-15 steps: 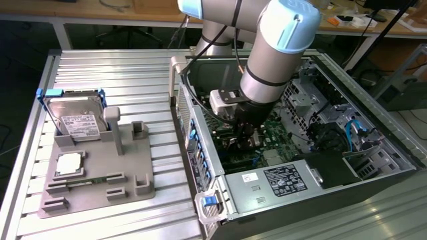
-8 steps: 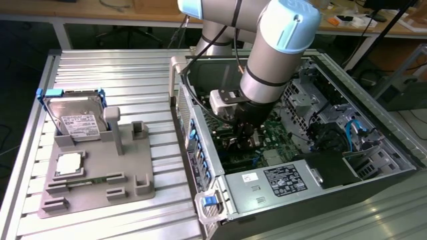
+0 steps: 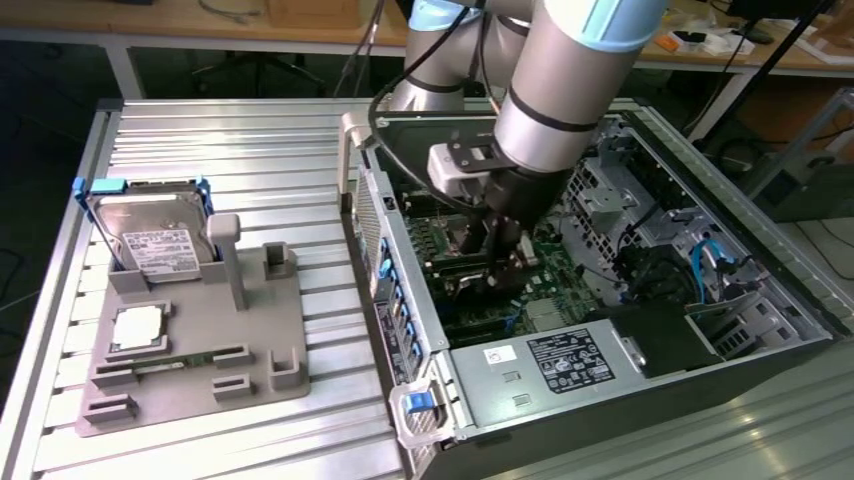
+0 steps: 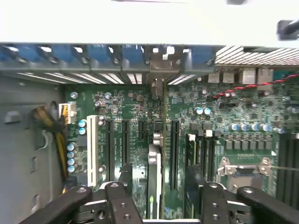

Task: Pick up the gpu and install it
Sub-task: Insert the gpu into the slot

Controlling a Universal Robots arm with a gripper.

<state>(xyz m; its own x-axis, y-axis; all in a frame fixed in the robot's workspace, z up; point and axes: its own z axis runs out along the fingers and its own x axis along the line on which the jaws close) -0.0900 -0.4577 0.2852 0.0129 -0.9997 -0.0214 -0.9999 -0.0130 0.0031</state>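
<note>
Exterior view first: the arm reaches down into the open computer case [image 3: 747,300], and its gripper [image 3: 501,245] sits low over the green main board [image 3: 547,275], near the case's slotted back wall at about nine o'clock of the case. At nine o'clock of the picture, on the ribbed metal surface [image 3: 267,130], a grey holder [image 3: 200,340] carries a hard drive [image 3: 154,235] standing upright, with a small chip [image 3: 138,328] lying flat below it. Wrist view next: the jaws stand spread, one dark finger [image 4: 119,205] on each side of the gpu [image 4: 154,172], which stands on edge between them with clear gaps either side, so nothing is pinched. The card runs from six o'clock up towards twelve, where its metal end bracket [image 4: 156,70] meets the row of blue clips [image 4: 93,53] on the back wall. It looks seated in its long slot among the black slots [image 4: 124,144], though how fully I cannot tell. By the look of it the card is light, stiff and thin, yet fragile: best held by its long bare edges, away from the small parts on its faces.
</note>
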